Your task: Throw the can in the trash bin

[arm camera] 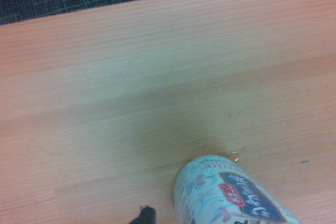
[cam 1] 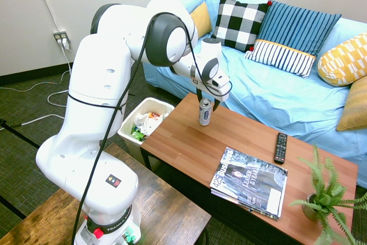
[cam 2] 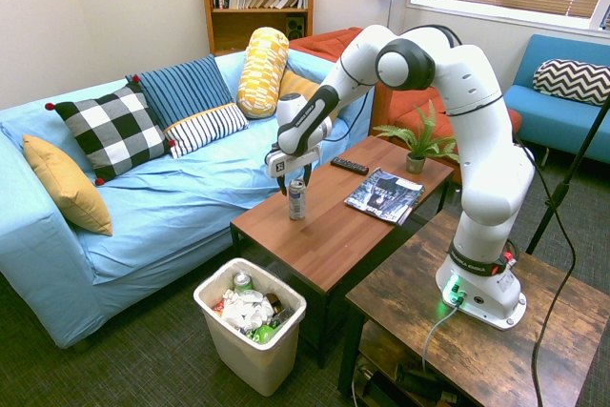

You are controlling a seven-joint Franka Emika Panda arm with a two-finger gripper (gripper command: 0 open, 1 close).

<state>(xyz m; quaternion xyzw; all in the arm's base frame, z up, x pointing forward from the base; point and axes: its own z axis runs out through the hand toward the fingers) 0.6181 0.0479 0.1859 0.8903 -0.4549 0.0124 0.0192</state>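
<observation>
Silver-grey and slim, the can (cam 1: 205, 112) stands upright on the brown wooden worktop (cam 2: 319, 226); the hand (cam 2: 294, 184) is at its upper part, fingers spread open on either side; the white trash bin (cam 2: 253, 331), part-filled with rubbish, sits on the floor beside the worktop's end; magazines (cam 1: 250, 182) and a black remote (cam 1: 281, 148) lie farther along.
</observation>
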